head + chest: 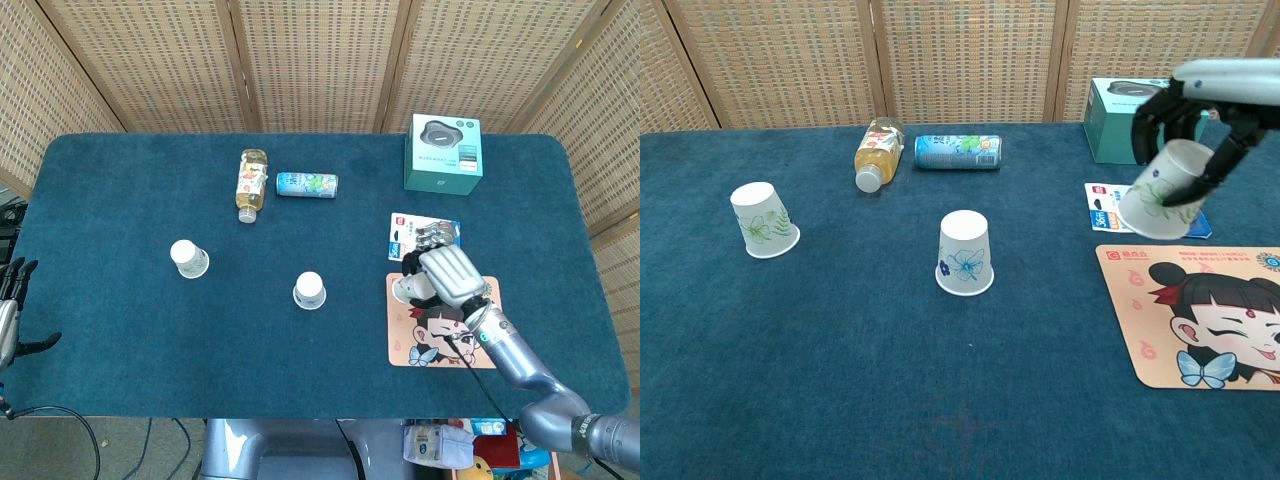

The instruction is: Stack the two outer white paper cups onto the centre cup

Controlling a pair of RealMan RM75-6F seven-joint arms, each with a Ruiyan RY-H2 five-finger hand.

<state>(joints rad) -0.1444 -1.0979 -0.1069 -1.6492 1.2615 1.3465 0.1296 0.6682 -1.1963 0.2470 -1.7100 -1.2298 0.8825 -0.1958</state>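
Observation:
Three upside-down white paper cups are in play. The centre cup [309, 290] [965, 254] stands mid-table. The left outer cup [188, 258] [762, 220] stands further left. My right hand [448, 274] [1195, 118] grips the third cup [1162, 190] [410, 287], tilted and lifted off the table, above the left edge of the cartoon mat [445, 323] [1200, 312]. My left hand [12, 300] hangs off the table's left edge, fingers apart, holding nothing.
At the back lie a bottle [251, 184] [878, 152] and a can [306, 184] [957, 151]. A teal box [443, 152] [1145, 107] stands back right. A blister pack [421, 236] [1108, 207] lies just behind the mat.

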